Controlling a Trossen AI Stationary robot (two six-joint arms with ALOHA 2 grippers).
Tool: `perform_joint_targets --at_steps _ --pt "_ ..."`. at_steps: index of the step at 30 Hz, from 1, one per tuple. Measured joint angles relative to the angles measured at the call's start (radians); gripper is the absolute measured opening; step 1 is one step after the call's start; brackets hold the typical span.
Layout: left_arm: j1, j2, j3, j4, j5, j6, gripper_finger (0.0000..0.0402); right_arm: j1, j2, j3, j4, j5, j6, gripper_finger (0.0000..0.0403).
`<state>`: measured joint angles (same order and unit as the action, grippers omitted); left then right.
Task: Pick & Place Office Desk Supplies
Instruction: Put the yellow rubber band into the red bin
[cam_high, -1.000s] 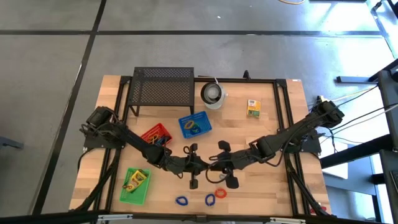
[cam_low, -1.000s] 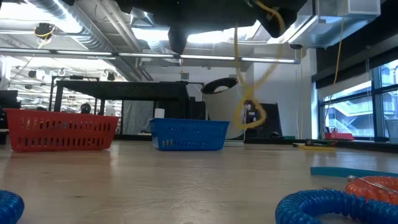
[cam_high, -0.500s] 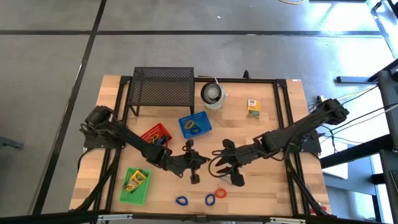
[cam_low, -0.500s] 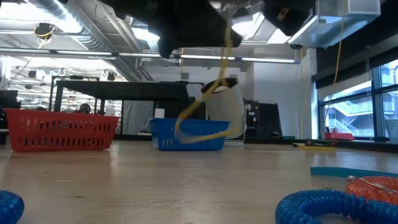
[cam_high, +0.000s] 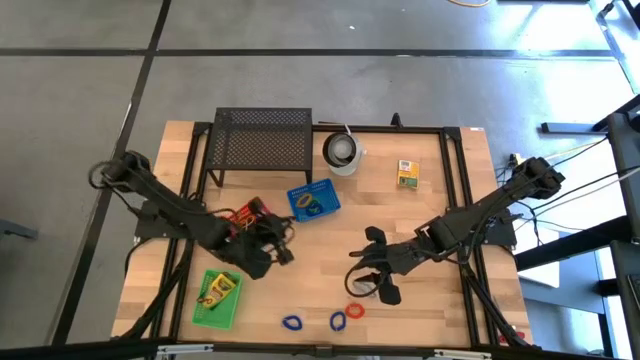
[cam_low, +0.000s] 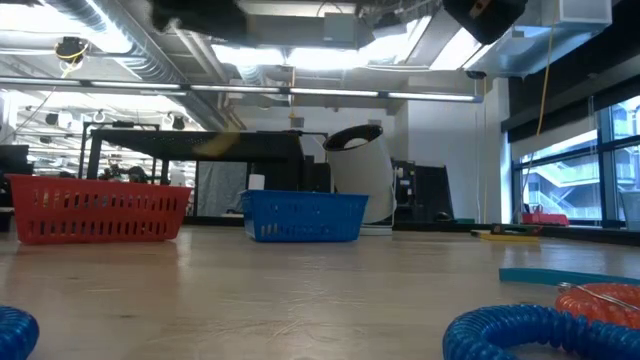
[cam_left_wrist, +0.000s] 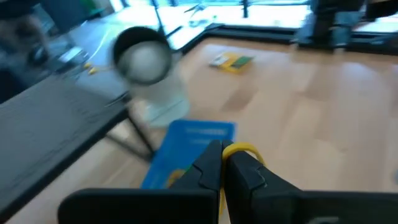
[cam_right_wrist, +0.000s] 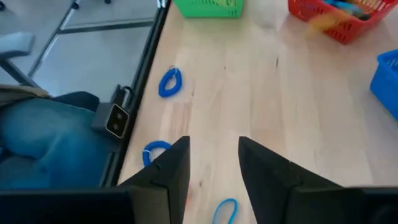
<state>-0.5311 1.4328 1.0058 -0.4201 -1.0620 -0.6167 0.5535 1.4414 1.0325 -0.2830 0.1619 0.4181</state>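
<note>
My left gripper (cam_high: 280, 242) hangs above the table beside the red basket (cam_high: 250, 214), shut on a thin yellow loop (cam_left_wrist: 244, 149). My right gripper (cam_high: 358, 272) hovers open right of the table's middle, nothing between its fingers (cam_right_wrist: 214, 163). Below and before it, near the front edge, lie two blue loops (cam_high: 292, 322) (cam_high: 337, 321) and a red loop (cam_high: 355, 310). The blue basket (cam_high: 313, 200) holds a few loops, the green basket (cam_high: 218, 297) some yellow things. A yellow-and-green box (cam_high: 407, 173) lies flat at the far right. My left gripper pinches the yellow loop between its two shut fingers; only a short arc of the loop (cam_left_wrist: 247, 148) shows past the fingertips. The fingers point slightly downward. The loop is lifted clear of the table.
A black mesh stand (cam_high: 262, 140) and a white cup (cam_high: 343, 152) stand along the far edge. In the low view, blue coils (cam_low: 540, 330) and an orange one (cam_low: 600, 298) lie close to the near edge. Bare wood lies between the two grippers.
Both grippers held the yellow loop at the table's middle. My right gripper has opened, let go and drawn back a little toward the right. My left gripper has risen, levelled out and swung toward the left edge to the red basket, carrying the loop.
</note>
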Motion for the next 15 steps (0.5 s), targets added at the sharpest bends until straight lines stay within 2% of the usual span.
perform_joint_targets --at_steps 5,10,15 --pt "-0.020 -0.084 0.000 -0.318 -0.019 -0.303 0.0004 0.013 0.000 0.000 -0.008 0.041 -0.003 0.0134" --pt "-0.049 -0.102 0.000 -0.585 -0.011 -0.578 0.0002 0.019 0.000 0.000 -0.009 0.041 -0.003 0.0134" --pt "-0.073 -0.101 -0.064 -0.693 0.052 -0.770 0.0003 0.025 0.000 0.000 -0.009 0.041 -0.002 0.0134"
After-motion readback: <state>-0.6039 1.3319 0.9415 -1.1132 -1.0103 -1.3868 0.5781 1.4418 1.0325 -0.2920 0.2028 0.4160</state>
